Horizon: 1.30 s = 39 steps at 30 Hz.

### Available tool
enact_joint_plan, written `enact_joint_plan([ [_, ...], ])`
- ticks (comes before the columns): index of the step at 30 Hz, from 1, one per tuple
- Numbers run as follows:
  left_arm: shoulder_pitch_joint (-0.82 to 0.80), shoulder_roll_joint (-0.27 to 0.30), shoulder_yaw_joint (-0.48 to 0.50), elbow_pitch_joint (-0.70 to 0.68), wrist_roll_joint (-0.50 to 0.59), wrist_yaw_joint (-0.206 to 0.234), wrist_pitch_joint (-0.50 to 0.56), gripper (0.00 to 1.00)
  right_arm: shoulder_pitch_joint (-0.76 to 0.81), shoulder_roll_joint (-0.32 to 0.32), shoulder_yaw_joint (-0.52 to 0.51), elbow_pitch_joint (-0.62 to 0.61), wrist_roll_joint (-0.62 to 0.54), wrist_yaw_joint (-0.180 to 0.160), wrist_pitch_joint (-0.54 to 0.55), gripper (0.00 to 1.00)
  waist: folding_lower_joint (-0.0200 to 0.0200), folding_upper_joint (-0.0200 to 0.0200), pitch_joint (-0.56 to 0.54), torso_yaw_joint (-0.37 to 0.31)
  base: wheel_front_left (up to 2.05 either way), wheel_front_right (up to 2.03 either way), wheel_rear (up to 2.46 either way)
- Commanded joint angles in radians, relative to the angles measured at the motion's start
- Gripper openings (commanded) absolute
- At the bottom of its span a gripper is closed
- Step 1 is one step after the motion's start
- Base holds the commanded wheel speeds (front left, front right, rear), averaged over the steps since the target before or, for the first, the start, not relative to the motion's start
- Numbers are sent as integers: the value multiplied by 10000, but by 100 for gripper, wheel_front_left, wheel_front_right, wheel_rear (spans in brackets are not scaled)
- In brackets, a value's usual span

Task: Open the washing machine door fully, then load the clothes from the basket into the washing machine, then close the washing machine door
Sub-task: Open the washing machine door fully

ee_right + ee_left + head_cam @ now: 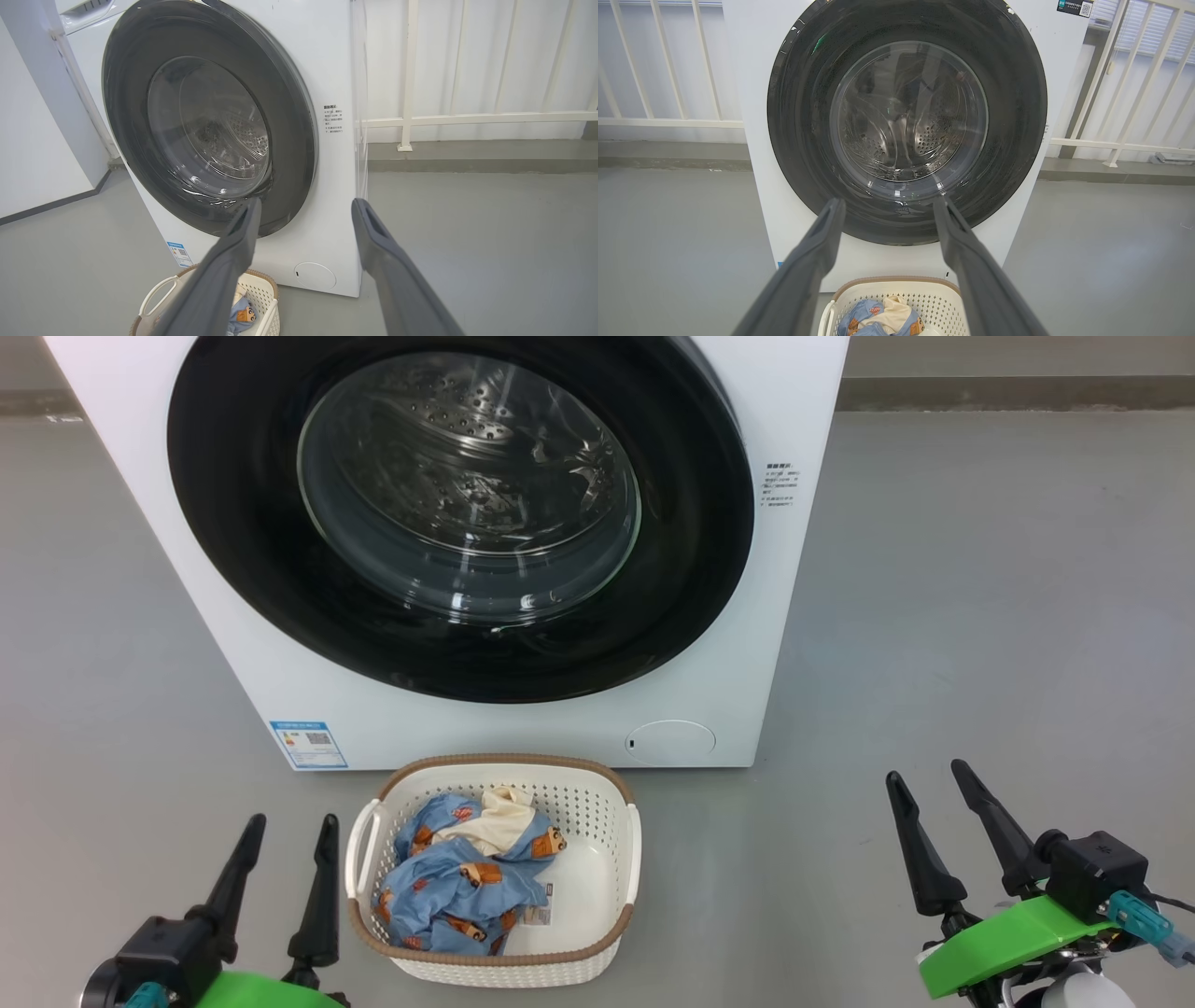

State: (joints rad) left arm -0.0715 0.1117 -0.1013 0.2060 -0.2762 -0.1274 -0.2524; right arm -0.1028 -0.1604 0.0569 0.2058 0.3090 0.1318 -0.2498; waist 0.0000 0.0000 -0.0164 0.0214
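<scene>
blue label point(308, 744) on washing machine point(523, 733), print unreadable

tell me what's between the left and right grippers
In the head view, the basket, holding the clothes, sits on the floor between the left gripper and the right gripper, nearer the left one.

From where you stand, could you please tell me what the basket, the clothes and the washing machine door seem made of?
The basket: probably moulded plastic, matte cream, judging by its perforated walls. The clothes: soft printed fabric, lying in loose folds. The washing machine door: glossy black rim, likely plastic, around a clear bowl that looks like glass, with reflections and the drum visible through it.
</scene>
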Motion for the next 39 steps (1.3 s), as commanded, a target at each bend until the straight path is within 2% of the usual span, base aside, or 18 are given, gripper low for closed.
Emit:
enact_joint_plan([
  [1, -424, 180, 324, -240, 23, -33, -93, 100, -355, -64, 216, -269, -33, -11, -120, 100, 0, 0, 0, 4, 0, 0, 0],
  [29, -541, 233, 367, -229, 6, -33, -93, 100, -686, -188, 17, -110, 192, -11, -120, 100, 0, 0, 137, 86, 0, 0, 0],
  [39, -708, 162, 535, -492, -138, -33, -93, 100, -1394, -421, -188, -16, 259, -11, -120, 100, 0, 0, 782, 206, 0, 0, 0],
])
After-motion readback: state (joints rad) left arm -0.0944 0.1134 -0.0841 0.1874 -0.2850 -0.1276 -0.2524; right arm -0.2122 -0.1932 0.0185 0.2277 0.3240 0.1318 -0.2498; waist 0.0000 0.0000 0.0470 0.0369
